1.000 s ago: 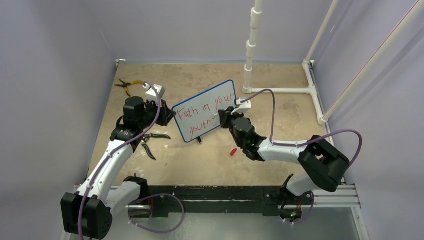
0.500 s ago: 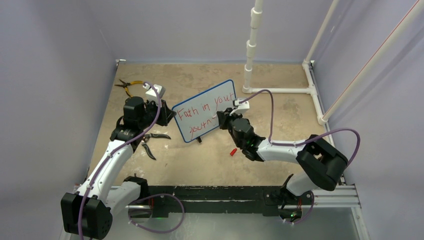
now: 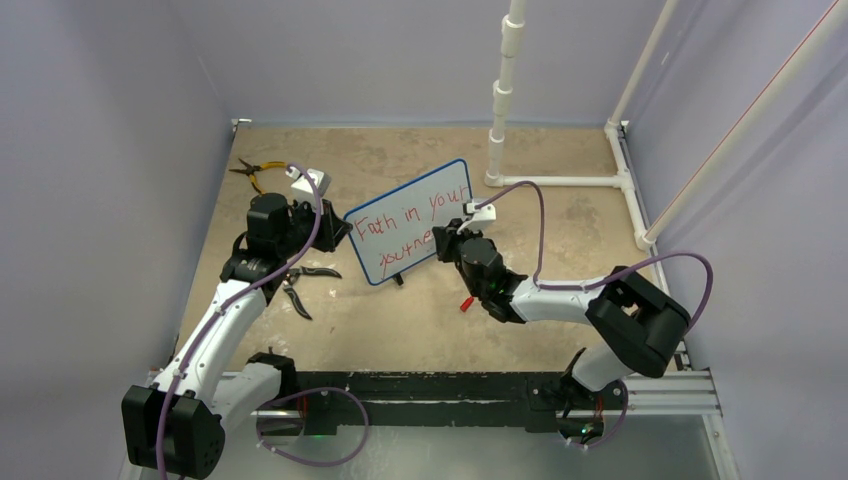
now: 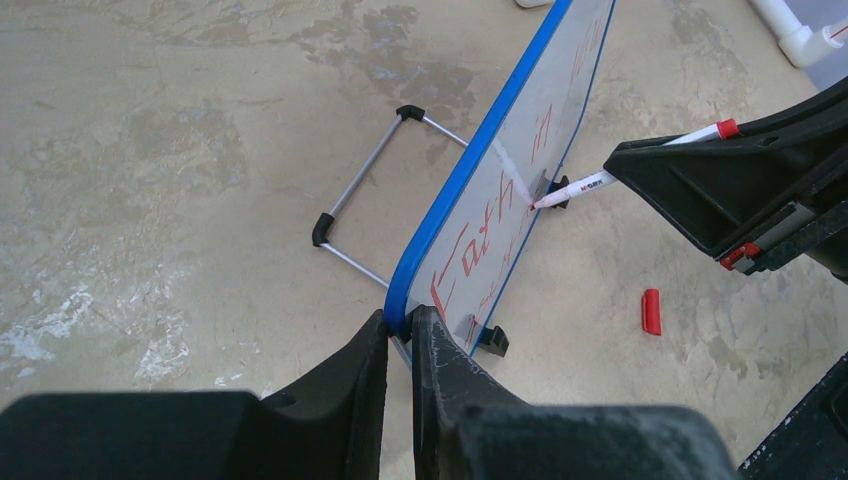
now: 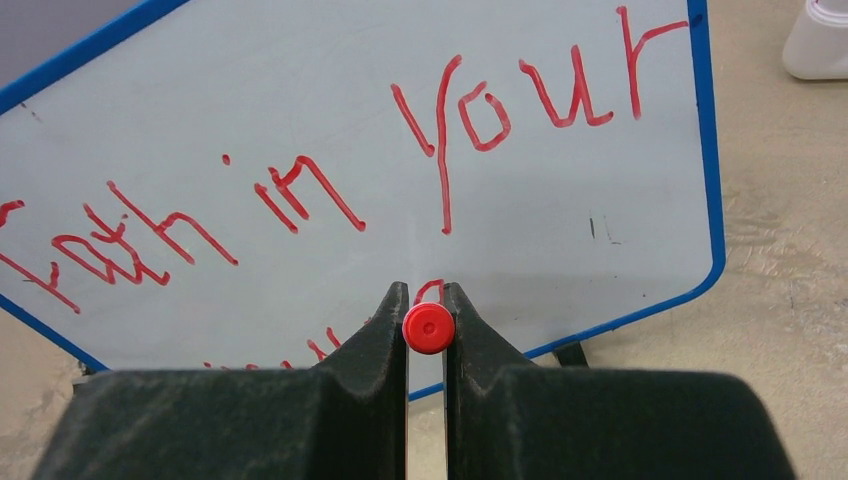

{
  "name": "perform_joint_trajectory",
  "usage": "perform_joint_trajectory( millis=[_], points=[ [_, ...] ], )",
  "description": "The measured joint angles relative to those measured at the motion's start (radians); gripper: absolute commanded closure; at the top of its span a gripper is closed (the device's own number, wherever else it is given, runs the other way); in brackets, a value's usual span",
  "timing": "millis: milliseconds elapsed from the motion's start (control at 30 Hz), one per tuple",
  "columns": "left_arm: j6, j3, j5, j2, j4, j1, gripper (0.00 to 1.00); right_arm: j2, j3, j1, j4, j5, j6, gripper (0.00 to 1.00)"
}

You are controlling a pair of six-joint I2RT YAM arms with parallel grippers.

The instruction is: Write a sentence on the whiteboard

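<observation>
The whiteboard (image 5: 250, 100) stands on its black feet near the middle of the table (image 3: 400, 330), leaning a little back. The left gripper (image 4: 400, 325) is closed tight on the board's blue edge. The right gripper (image 5: 427, 300) is closed on a marker (image 4: 590, 183), and the tip touches the board at the lower line of the red sentence (image 5: 449, 150) — "Faith in your" stands above. A red cap (image 4: 651, 311) lies on the table just beside the board — apart from it.

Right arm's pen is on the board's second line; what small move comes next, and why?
Probably a short stroke further along the line: the marker in the right gripper touches the whiteboard, the sentence seems to stop at "journe", and the left gripper clamps the board's edge.
</observation>
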Motion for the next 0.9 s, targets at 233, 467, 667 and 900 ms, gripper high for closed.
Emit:
perform_joint_trajectory(
  millis=[233, 467, 667, 900],
  points=[
    [0.0, 0.0, 0.001, 0.0, 0.0, 0.0, 1.0, 0.0, 0.0, 0.002, -0.03, 0.016, 0.009, 1.0],
    [0.0, 0.0, 0.001, 0.0, 0.0, 0.0, 1.0, -0.016, -0.006, 0.002, -0.05, 0.022, 0.008, 1.0],
    [0.0, 0.0, 0.001, 0.0, 0.0, 0.0, 1.0, -0.088, -0.031, -0.006, -0.047, 0.023, 0.006, 1.0],
    [0.0, 0.0, 0.001, 0.0, 0.0, 0.0, 1.0, -0.108, -0.031, -0.029, -0.034, 0.023, -0.006, 1.0]
  ],
)
